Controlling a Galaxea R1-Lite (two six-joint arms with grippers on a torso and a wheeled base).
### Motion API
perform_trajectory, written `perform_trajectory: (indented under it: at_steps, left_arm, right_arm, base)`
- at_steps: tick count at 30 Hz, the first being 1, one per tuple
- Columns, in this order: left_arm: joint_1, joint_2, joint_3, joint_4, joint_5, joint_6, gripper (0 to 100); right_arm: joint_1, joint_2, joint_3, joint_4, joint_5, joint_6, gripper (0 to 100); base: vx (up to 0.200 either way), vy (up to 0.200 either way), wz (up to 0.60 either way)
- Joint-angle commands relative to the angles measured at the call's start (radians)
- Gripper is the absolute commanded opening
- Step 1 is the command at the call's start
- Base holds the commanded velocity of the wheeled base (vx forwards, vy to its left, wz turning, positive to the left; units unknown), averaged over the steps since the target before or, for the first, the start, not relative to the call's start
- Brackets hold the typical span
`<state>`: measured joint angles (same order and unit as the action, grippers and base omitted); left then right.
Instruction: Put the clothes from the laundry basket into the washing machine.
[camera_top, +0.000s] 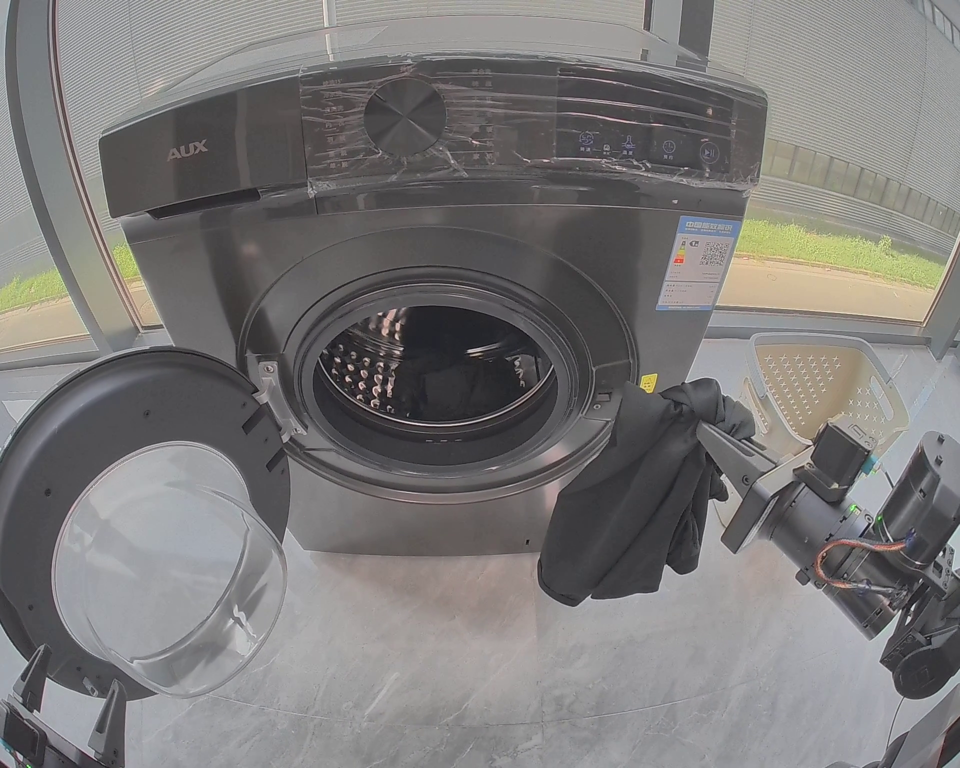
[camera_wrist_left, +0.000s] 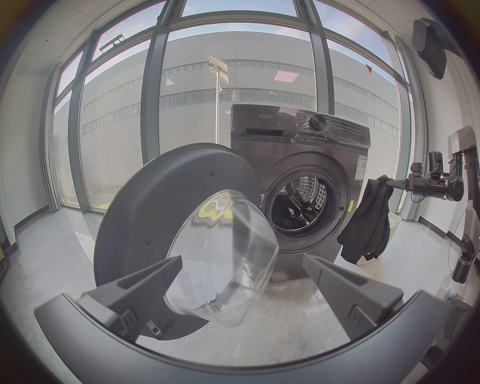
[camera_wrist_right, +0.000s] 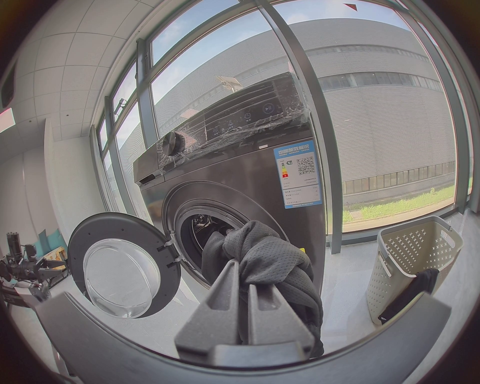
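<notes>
Your right tool (camera_top: 705, 430) is clamped on a dark grey fabric garment (camera_top: 630, 500). It hangs just right of the drum opening (camera_top: 435, 370) of the dark grey front-loading washing machine (camera_top: 450, 230). Left tool (camera_wrist_left: 241, 261): fingers spread, low by the swung-open round door (camera_top: 130, 480). White perforated plastic laundry basket (camera_top: 830, 385) on the floor, right of the machine.

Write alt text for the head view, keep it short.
The right tool holds a dark garment hanging just right of the drum opening of the washing machine. The round door is swung open on the robot's left, near the open left tool. A cream laundry basket stands behind the right arm.
</notes>
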<state>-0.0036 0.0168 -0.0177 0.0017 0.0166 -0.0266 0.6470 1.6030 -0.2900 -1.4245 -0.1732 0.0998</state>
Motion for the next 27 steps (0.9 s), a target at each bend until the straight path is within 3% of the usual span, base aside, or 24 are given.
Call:
perform_trajectory:
  at_steps: [1,8,15,24,27]
  left_arm:
    - [0.001,-0.017,0.013,-0.002,0.0,0.002,100]
    - [0.001,-0.017,0.015,-0.003,0.005,0.017,100]
    - [0.002,-0.017,0.016,-0.003,-0.001,0.033,100]
    - [0.005,-0.017,0.016,-0.011,-0.009,0.045,100]
    - [0.005,-0.017,-0.061,-0.078,-0.066,0.016,100]
  right_arm:
    - [0.006,-0.002,0.002,-0.001,0.0,0.0,0]
    - [0.013,-0.026,-0.001,0.01,0.006,0.0,0]
    - [0.137,0.002,0.0,-0.004,0.017,0.043,0]
    - [0.187,0.074,-0.054,0.004,0.001,0.066,0]
    - [0.181,0.138,-0.084,-0.004,-0.023,0.067,0]
  base:
    - [0.0,0.0,0.0]
    - [0.0,0.0,0.0]
    - [0.0,0.0,0.0]
    - [0.0,0.0,0.0]
    - [0.0,0.0,0.0]
